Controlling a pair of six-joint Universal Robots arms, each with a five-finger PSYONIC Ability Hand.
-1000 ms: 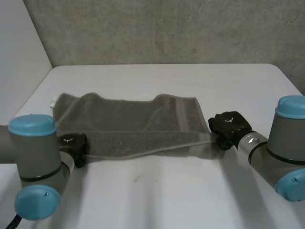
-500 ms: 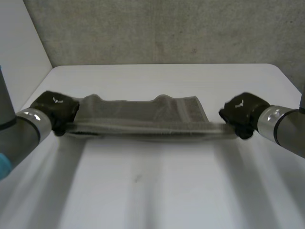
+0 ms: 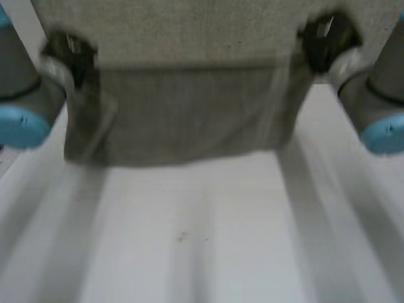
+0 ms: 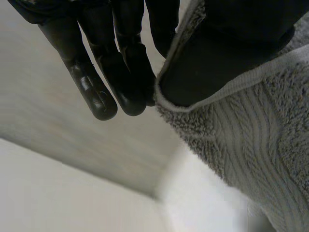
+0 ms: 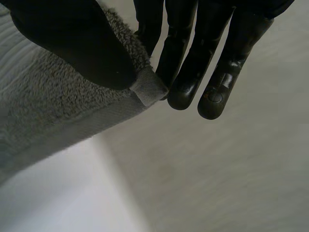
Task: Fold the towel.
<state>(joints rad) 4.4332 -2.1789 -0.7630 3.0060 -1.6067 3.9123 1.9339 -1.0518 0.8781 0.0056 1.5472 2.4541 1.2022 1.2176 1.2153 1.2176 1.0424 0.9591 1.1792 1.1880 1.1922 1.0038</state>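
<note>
**Towel goes up: off the table and hanging between both hands**

Half a second ago the towel (image 3: 183, 113) lay low on the table (image 3: 202, 240), pulled into a narrow band. Now it's airborne and hangs as a wide grey sheet in front of the concrete wall (image 3: 189, 31).

On the left, the left hand (image 3: 71, 53) has risen with it. It pinches the top left corner between thumb and fingers, while its outer fingers (image 4: 91, 82) point straight and glossy.

Across the middle, the cloth is soft looped terry with a ribbed band and a flat woven hem. Its bottom edge hangs nearly level above the smooth white tabletop.

On the right, the right hand (image 3: 323, 41) is also up. Its thumb clamps the squared hem corner against the fingers (image 5: 186, 72).
</note>
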